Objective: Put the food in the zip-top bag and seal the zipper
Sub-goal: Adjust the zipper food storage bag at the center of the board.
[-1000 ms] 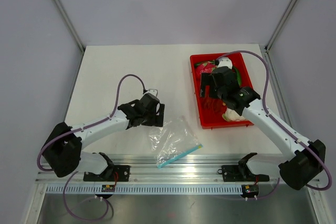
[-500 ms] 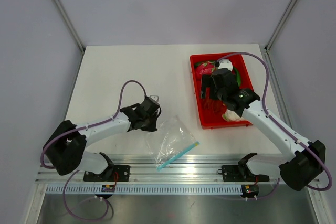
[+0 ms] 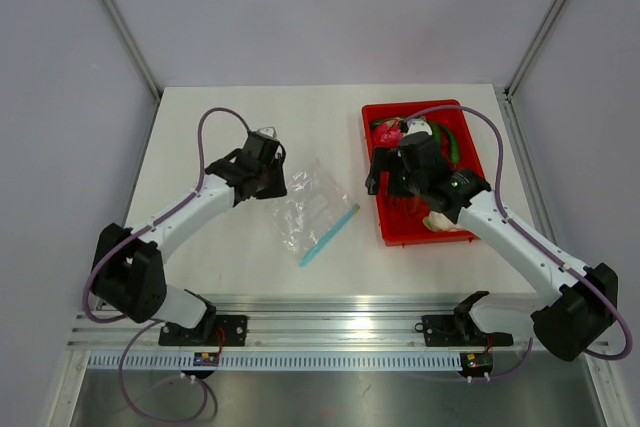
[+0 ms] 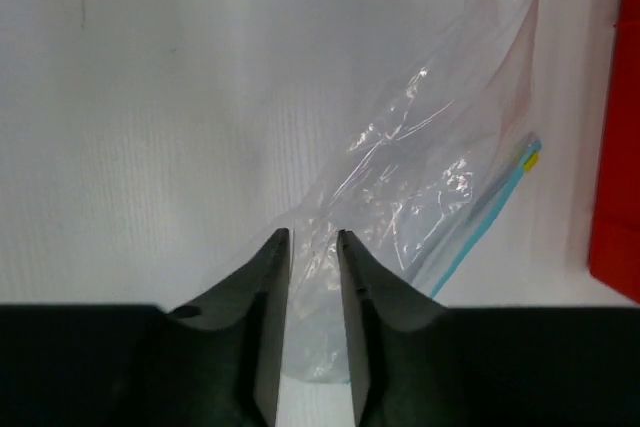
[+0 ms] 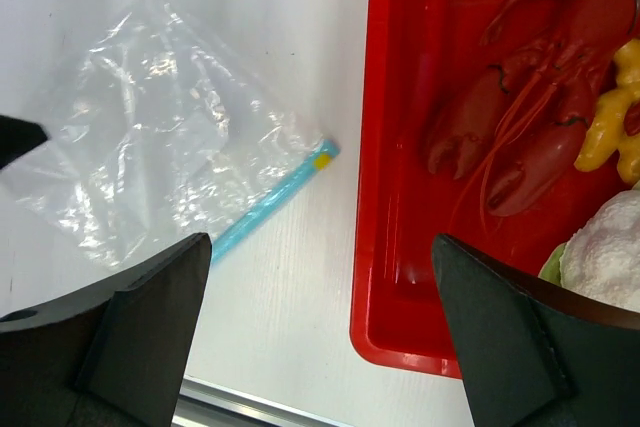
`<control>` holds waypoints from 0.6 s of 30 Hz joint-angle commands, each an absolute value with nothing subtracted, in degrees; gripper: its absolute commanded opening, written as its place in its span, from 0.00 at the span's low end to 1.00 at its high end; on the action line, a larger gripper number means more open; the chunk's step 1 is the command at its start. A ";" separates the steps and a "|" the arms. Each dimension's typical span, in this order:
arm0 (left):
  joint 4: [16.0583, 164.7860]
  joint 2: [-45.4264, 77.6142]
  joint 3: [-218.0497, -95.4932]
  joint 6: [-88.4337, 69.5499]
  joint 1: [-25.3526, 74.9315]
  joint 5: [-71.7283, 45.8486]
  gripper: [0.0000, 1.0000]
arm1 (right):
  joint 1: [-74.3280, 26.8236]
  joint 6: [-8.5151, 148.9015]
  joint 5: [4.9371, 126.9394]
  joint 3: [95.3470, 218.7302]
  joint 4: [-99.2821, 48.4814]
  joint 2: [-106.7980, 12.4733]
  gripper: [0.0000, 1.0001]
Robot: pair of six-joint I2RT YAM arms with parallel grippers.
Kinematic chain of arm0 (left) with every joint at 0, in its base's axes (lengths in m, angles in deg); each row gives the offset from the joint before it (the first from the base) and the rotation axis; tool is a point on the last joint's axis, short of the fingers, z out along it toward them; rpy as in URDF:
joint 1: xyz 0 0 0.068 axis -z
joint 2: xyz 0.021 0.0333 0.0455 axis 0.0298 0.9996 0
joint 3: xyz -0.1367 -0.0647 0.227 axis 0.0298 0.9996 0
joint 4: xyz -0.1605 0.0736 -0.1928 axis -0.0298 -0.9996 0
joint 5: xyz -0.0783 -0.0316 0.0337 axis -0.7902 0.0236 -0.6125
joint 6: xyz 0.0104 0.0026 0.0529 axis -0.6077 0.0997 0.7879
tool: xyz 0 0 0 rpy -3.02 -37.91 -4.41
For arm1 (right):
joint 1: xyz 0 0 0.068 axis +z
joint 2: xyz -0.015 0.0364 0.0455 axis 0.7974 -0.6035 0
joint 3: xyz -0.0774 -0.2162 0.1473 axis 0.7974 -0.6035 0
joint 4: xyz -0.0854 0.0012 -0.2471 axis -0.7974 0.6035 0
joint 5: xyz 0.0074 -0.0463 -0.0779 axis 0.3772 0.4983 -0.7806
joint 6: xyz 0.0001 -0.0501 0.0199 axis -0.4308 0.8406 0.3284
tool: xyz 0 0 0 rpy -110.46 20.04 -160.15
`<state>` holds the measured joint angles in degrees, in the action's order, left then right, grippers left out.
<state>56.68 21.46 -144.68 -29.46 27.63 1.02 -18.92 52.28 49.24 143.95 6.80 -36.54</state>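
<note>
From above, my left pincer [image 3: 262, 175] was above the zip-top bag [image 3: 312, 209] on the white table [image 3: 200, 127]. My right pincer [image 3: 382, 173] hung over the red tray [image 3: 400, 235], and that arm left most of the green pepper [image 3: 455, 145] in view.

At my left wrist, the fingers [image 4: 270, 287] were partly open above crinkled plastic, and the blue zipper [image 4: 480, 217] looked blurred.

At my right wrist, both fingers [image 5: 150, 317] stood wide apart, holding nothing. The pepper was out of frame.

Bright, even light from overhead leaves only faint, soft shadows on the white worktop [image 3: 200, 127]. The zip-top bag [image 4: 420, 177] sparkles with small glints (strongest along its creases). The left end effector [image 4: 313, 242] looms dark and soft-edged near its lens.
</note>
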 commanded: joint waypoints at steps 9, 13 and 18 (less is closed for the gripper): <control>49.74 20.06 -148.32 -27.66 37.11 22.63 0.96 | -18.16 48.27 44.51 141.79 10.38 -28.40 0.99; 54.38 19.00 -145.78 -20.40 48.37 20.83 0.83 | -18.69 47.13 40.11 141.26 14.07 -26.82 1.00; 58.88 22.23 -142.43 -13.86 56.12 9.74 0.81 | -26.48 45.19 46.33 140.56 15.23 -25.24 0.99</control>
<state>55.85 19.86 -143.78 -19.38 54.98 13.56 -21.57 47.25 44.67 141.17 13.60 -26.66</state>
